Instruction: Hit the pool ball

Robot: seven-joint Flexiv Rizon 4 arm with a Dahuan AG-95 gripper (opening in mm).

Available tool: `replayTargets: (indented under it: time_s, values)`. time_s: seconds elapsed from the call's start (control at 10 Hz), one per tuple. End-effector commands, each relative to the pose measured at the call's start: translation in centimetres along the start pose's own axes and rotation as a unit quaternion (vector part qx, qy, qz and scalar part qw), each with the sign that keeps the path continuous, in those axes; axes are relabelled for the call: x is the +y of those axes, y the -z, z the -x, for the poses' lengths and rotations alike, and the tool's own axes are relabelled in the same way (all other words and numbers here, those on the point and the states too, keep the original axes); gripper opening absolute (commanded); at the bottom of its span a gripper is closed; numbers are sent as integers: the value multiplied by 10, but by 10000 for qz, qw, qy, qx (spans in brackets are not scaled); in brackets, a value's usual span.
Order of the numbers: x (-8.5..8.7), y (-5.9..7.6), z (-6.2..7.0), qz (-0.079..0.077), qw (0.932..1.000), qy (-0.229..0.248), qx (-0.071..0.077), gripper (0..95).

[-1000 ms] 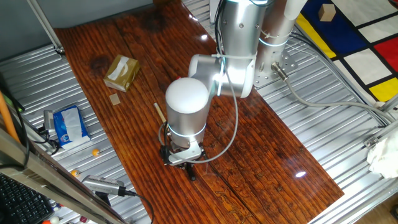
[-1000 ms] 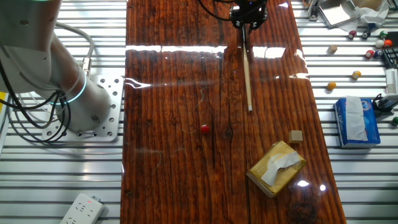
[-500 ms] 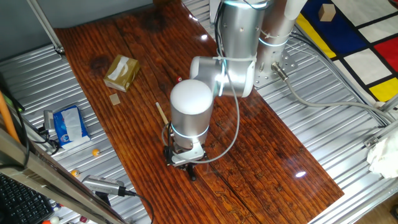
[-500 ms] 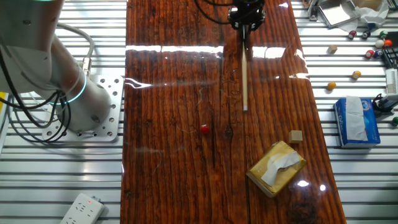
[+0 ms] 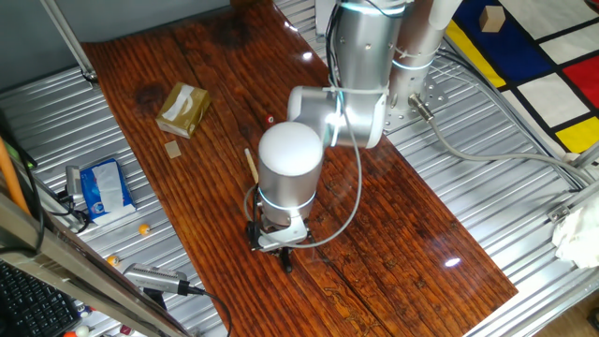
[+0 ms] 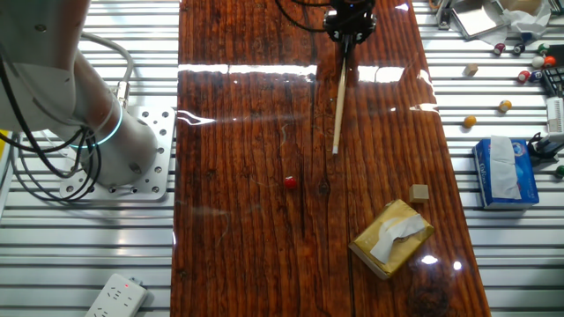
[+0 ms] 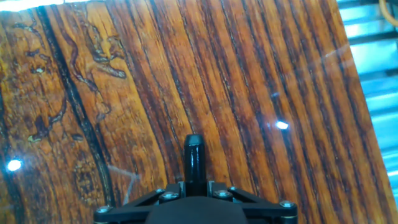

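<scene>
Swinging round from where it lay a second ago, the stick's [image 6: 338, 104] free tip has crept leftward in the other fixed view, so that the stick now slants from the gripper [image 6: 352, 19] at the top edge down toward seven o'clock instead of pointing straight down. Half a second back it was only partway through that turn. The arm [image 5: 290, 168] has barely travelled; it looks like the wrist is doing the turning.

The pool ball [image 6: 289, 182] sits alone on the wooden tabletop [image 6: 238, 114], well apart from the stick, at about eight o'clock from its tip. In one fixed view the ball [image 5: 270, 120] shows as a red dot at roughly twelve o'clock from the arm's white cap.

That sweep matters: my reading is that the stick is being aimed, and its line now runs much closer to the ball than it did, though tip and ball are not touching yet.

The gripper seems clamped on the stick's far end, but the fingers are too small and dark to be sure; the hand view shows only one dark finger [image 7: 193, 162] over bare wood.

The tan tissue box [image 6: 392, 236] and small wooden block [image 6: 419, 193] lie off at five o'clock, clear of that line.
</scene>
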State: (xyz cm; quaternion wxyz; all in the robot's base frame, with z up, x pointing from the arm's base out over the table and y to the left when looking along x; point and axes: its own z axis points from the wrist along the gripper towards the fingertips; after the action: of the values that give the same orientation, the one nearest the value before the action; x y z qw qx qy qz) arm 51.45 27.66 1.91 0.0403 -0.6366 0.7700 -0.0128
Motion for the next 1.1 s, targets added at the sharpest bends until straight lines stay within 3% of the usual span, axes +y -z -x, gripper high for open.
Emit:
replayTargets:
  time_s: [0.1, 0.6, 1.1]
  values:
    - [-3, 12, -2, 5, 9999, -53, 95, 0]
    - [-3, 15, -5, 19, 9993, -368, 63, 0]
    - [-5, 25, -10, 39, 9956, -921, -154, 0]
